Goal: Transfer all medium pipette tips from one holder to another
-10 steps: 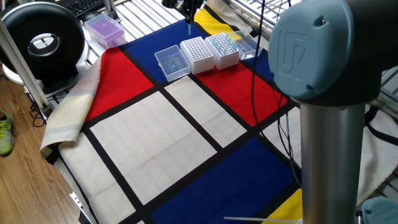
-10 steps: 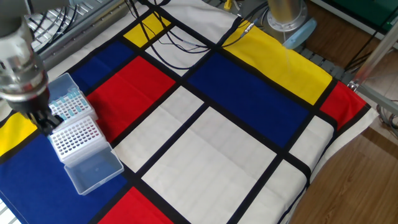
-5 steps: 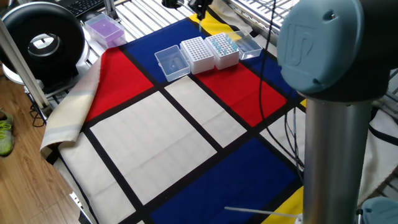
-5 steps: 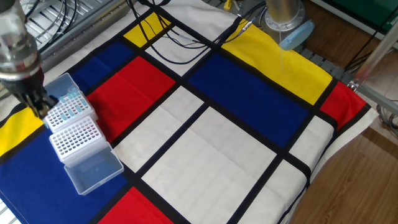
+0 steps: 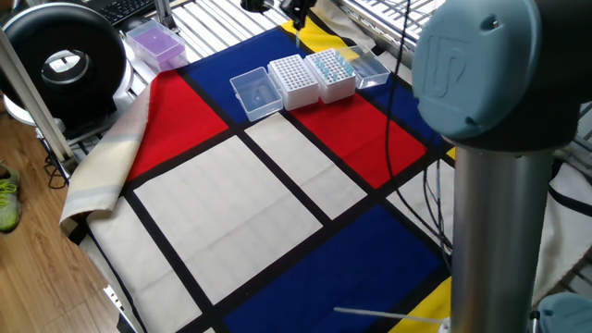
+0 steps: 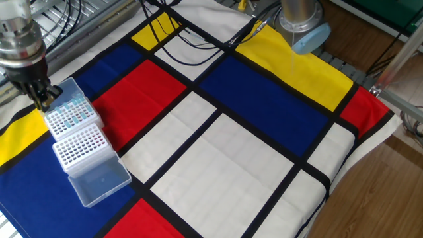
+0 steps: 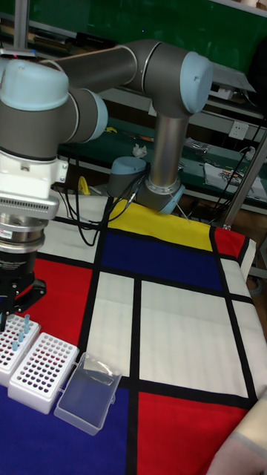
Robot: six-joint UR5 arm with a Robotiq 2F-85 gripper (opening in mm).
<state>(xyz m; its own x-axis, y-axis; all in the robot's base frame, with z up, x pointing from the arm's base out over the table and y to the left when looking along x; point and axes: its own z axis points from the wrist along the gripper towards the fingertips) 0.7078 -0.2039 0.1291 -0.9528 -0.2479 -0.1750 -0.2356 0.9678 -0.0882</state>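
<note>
Several pale-blue medium pipette tips (image 6: pixel 68 114) stand in the white holder (image 6: pixel 85 121) at the far end of the mat; I also see these tips (image 7: pixel 24 326) in the tall view. The second white holder (image 6: pixel 80 146) sits right beside it, and its holes look empty. My gripper (image 6: pixel 42 100) hangs just above the far edge of the tip-filled holder, fingers pointing down and close together. In the first fixed view the gripper (image 5: pixel 298 13) is at the top edge, beyond the two holders (image 5: pixel 330 74). A pale-blue pipette tip hangs from the closed fingers.
An open clear lid (image 6: pixel 99 180) lies next to the second holder and another clear lid (image 5: pixel 371 67) beyond the first. A purple box (image 5: pixel 155 43) and a black round device (image 5: pixel 61 57) stand off the mat. Cables (image 6: pixel 198 46) cross the yellow and blue patches near the arm base.
The gripper has moved across to above the tip-filled holder. In the last half second it shifted only slightly.
</note>
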